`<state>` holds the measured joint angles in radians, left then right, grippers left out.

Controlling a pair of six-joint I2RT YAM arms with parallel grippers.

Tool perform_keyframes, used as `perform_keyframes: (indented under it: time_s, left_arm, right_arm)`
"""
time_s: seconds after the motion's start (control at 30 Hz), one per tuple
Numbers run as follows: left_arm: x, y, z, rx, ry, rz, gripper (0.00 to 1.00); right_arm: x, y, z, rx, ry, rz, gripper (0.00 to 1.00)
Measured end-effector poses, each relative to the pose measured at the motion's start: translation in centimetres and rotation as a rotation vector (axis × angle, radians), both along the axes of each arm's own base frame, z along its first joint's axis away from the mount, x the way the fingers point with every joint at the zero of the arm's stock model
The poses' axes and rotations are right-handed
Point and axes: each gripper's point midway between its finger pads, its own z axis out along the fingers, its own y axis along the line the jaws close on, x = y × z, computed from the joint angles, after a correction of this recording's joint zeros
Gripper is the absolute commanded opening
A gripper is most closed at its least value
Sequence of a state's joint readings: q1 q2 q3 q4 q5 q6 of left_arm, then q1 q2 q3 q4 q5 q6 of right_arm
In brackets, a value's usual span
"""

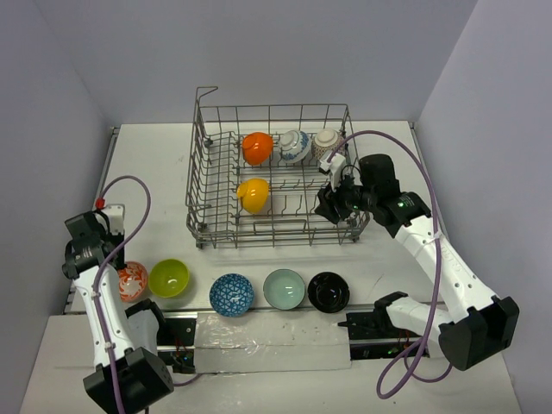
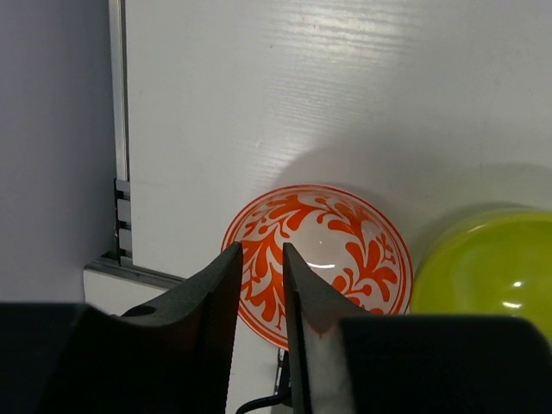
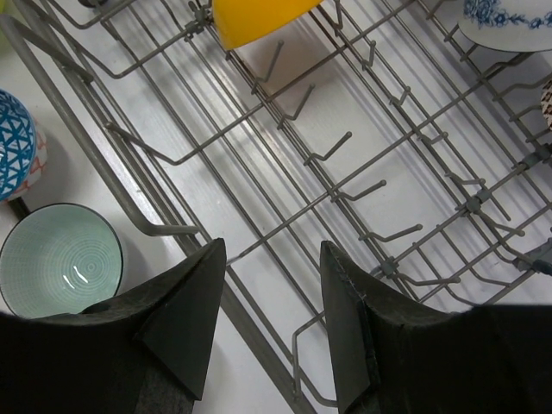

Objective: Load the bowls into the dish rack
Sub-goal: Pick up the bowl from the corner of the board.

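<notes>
Pickup step: left tool (image 2: 261, 256) hovers above red-and-white patterned round bowl (image 2: 338, 248) at eight o'clock on surface (image 1: 142, 177); not yet clenched. Right tool (image 3: 272, 259) released over grey wire dish rack (image 1: 259, 235). Next: firm pinch, lift.

No readable text, label, brand or number on anything. Red-and-white bowl (image 2: 319, 259), 8 o'clock in top view, carries leaf scrolls only; blue bowl (image 1: 231, 294), 7 o'clock, a triangle lattice only.
</notes>
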<state>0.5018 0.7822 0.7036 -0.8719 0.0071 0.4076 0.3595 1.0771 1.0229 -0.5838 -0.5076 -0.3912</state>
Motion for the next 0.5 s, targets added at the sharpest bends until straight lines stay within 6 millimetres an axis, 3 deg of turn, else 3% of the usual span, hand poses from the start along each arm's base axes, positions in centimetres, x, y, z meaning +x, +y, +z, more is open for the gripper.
perform_keyframes:
  time_s: [0.4, 0.5]
  left_arm:
    - [-2.0, -0.9, -0.8, -0.007, 0.064, -0.036, 0.25]
    - [-2.3, -1.1, -0.9, -0.009, 0.074, -0.042, 0.34]
  right_arm:
    - [0.3, -0.4, -0.2, -0.020, -0.008, -0.023, 0.56]
    - [0.4, -0.5, -0.2, -0.023, -0.011, -0.028, 0.56]
